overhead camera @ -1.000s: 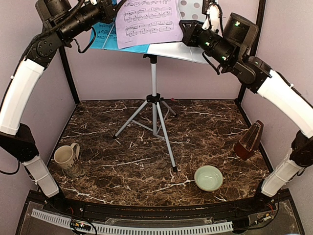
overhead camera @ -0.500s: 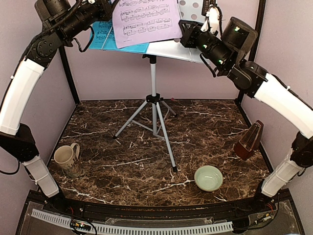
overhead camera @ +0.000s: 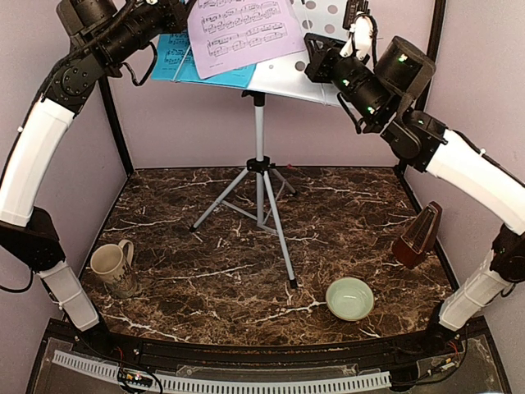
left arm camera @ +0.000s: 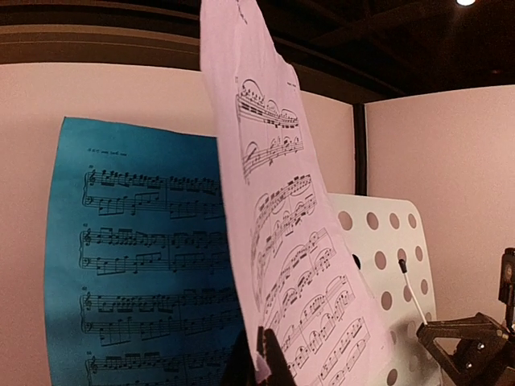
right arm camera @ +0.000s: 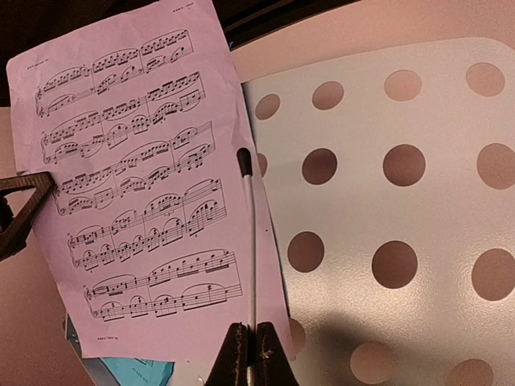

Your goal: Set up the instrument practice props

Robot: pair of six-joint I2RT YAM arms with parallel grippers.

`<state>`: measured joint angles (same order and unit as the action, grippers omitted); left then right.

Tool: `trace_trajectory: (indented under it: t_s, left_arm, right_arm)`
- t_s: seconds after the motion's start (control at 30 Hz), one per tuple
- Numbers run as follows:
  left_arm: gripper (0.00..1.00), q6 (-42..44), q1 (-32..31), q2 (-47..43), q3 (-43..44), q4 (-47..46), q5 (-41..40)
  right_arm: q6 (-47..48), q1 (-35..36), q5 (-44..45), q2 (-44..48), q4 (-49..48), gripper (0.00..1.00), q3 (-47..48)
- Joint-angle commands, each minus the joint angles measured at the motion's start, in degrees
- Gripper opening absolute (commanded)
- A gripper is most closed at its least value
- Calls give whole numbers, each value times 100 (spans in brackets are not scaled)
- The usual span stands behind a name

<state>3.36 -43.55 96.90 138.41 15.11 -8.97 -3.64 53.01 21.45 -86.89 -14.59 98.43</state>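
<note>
The silver-white tripod music stand (overhead camera: 259, 164) stands mid-table, its perforated desk (overhead camera: 308, 78) high at the back. The blue sheet (overhead camera: 176, 53) rests on the desk's left side. My left gripper (overhead camera: 187, 15) is shut on the lilac sheet (overhead camera: 246, 33), pinching its left edge (left arm camera: 261, 362) and holding it tilted in front of the blue sheet (left arm camera: 137, 257). My right gripper (overhead camera: 312, 56) is shut on the desk's thin white page-holder wire (right arm camera: 251, 241), which lies over the lilac sheet's right edge (right arm camera: 137, 185). The reddish-brown metronome (overhead camera: 418, 238) stands at the table's right.
A beige mug (overhead camera: 111, 267) stands near the front left and a pale green bowl (overhead camera: 350, 297) near the front right. The stand's legs (overhead camera: 283, 246) spread over the middle of the marble table. Pink walls close in both sides.
The lilac sheet has shifted slightly up and left and tilted more. My right arm has barely moved, still at the desk.
</note>
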Motion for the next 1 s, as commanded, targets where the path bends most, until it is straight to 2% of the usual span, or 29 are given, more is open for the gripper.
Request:
trace_trajectory:
  t_s: [0.0, 0.3, 0.8, 0.97]
  left_arm:
    - [0, 27, 4, 11, 165, -155, 1082]
    - [0, 297, 0, 354, 423, -78, 1800]
    - [0, 598, -109, 715, 606, -238, 1936]
    - [18, 619, -144, 695, 607, -232, 1882]
  right_arm:
    - [300, 69, -374, 229, -572, 0, -158]
    - [467, 86, -778, 250, -659, 0, -257]
    - [542, 86, -950, 173, -598, 0, -184]
    - [542, 86, -959, 169, -591, 0, -175]
